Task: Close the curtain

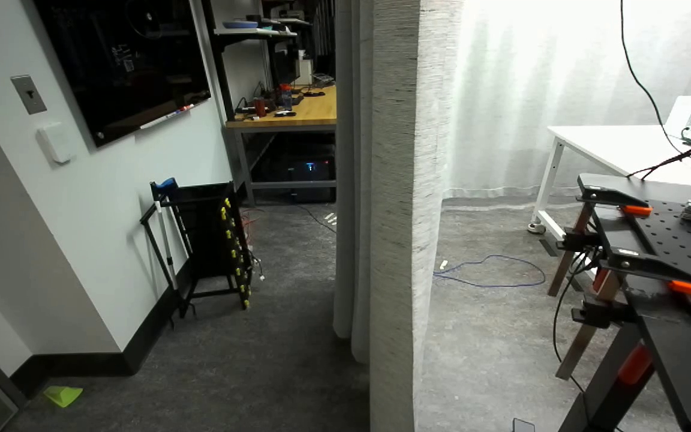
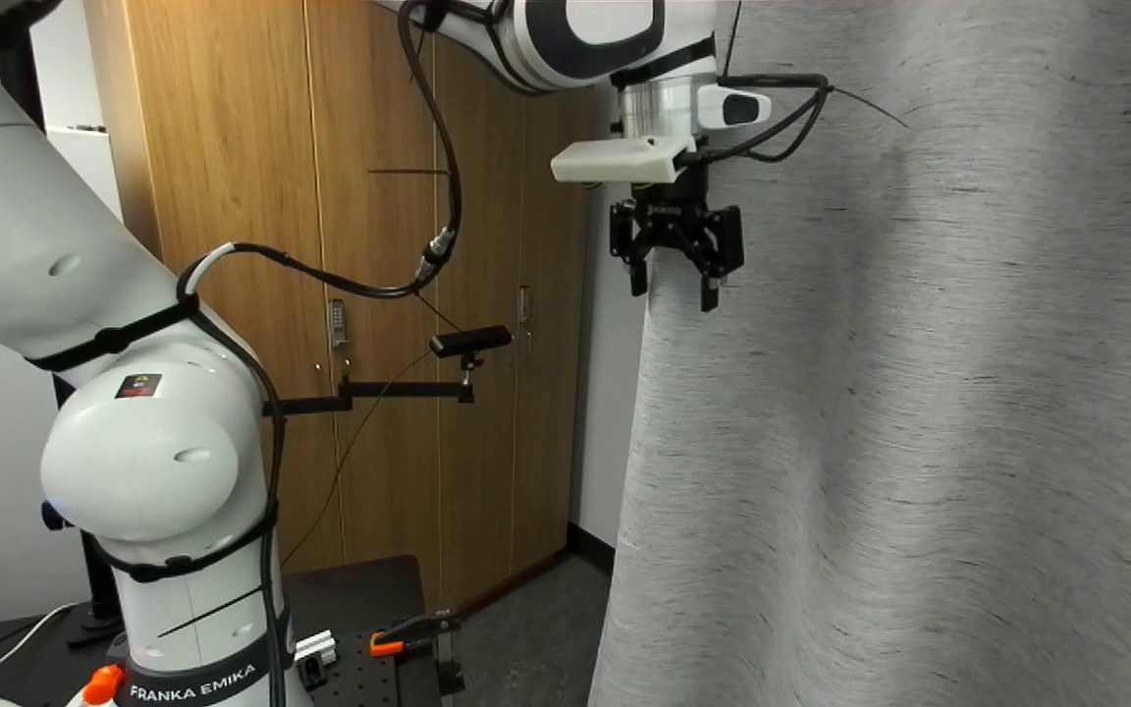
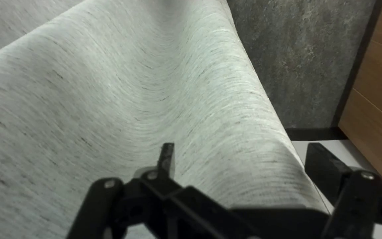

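Our black two-fingered gripper (image 2: 673,293) spread wide at the edge of the tall grey woven curtain (image 2: 821,442)
The cloth hangs in folds, its edge between the fingers (image 3: 166,158) in the wrist view, touching or not we cannot tell; a shallow pinch, we judge, could let slack fabric slip free when pulled

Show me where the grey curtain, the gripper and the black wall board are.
Grey curtain (image 2: 880,383): in an exterior view, on its folded fabric.
Gripper (image 2: 673,287): in an exterior view, midway between its fingertips.
Black board (image 1: 134,78): in an exterior view, on its face.
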Robot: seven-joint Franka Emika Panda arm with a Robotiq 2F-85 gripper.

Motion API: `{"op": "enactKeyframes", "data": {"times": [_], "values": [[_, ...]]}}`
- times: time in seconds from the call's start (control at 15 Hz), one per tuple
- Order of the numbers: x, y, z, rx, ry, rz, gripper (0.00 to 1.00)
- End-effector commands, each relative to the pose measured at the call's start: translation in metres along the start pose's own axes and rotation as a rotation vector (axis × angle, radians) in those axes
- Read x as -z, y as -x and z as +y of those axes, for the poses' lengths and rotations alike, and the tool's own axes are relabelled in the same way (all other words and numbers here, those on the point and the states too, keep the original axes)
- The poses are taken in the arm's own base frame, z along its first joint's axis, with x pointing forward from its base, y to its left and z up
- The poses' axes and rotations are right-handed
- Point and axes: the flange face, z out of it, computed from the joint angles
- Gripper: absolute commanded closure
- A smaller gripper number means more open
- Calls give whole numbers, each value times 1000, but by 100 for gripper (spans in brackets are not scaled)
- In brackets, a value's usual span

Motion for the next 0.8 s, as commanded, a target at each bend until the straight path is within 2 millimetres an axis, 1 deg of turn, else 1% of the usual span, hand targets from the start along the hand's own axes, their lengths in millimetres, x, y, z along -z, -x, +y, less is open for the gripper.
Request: {"op": "enactKeyframes", "data": {"times": [0.0, 0.47, 0.73], "values": [[14, 2, -12, 79, 16, 72, 0], [56, 2, -31, 233, 73, 257, 0], [74, 5, -46, 309, 96, 352, 0]]}}
